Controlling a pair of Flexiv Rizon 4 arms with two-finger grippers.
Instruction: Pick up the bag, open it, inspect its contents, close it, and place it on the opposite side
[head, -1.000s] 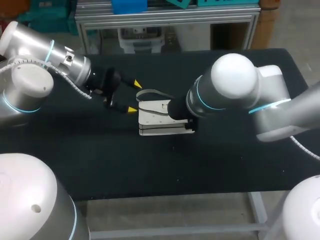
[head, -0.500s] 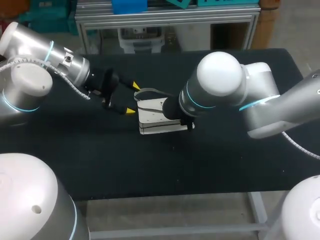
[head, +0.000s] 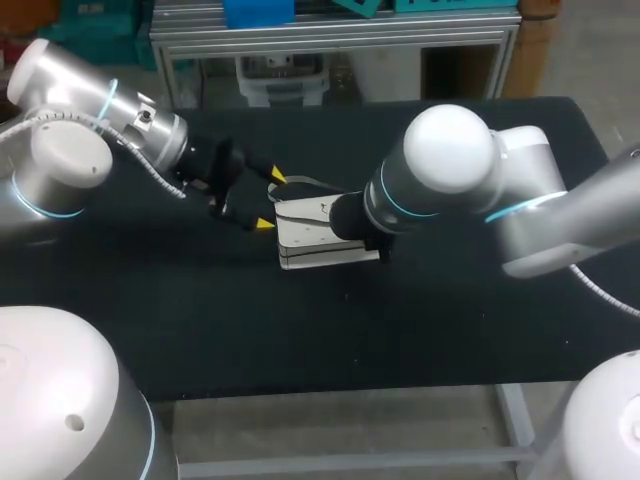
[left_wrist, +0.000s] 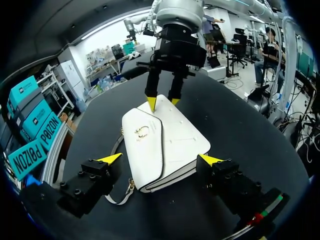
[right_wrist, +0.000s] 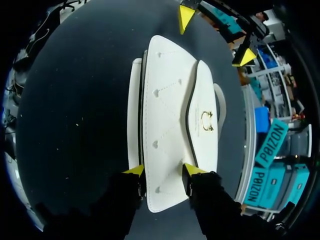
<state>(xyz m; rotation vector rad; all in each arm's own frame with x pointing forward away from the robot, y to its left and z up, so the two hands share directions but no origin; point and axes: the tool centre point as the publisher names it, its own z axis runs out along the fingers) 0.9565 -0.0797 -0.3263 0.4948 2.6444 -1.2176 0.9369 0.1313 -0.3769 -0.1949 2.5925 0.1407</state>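
While the bag (right_wrist: 170, 115) lies flat on the table, my right gripper (right_wrist: 163, 170) is down at one short end of it. Its fingers are a little apart, and the yellow tips sit over the white front. I cannot be sure if the tips press on the bag or only hang just above it. They do not squeeze it from two sides, so this gripper holds nothing. I think it is there to pin that end down or to get at the edge for a lift.

My left gripper (left_wrist: 160, 160) is at the other short end, spread wide. The tips are still above the bag's end and just short of it, so this gripper holds nothing too. I think it is still a little high and turned toward the bag so it can close on that end.

The bag is white and small. Its flap (right_wrist: 202, 90) is folded over and shut, with a little gold clasp (right_wrist: 206, 120) in the middle. The bigger front part has tiny marks pressed into it. A thin grey strap (head: 300, 181) loops out on the flap side and rests on the table.

The bag is near the middle of the black table (head: 300, 340), a bit to my left. It is not yet lifted, so picking it up looks like the step in hand.
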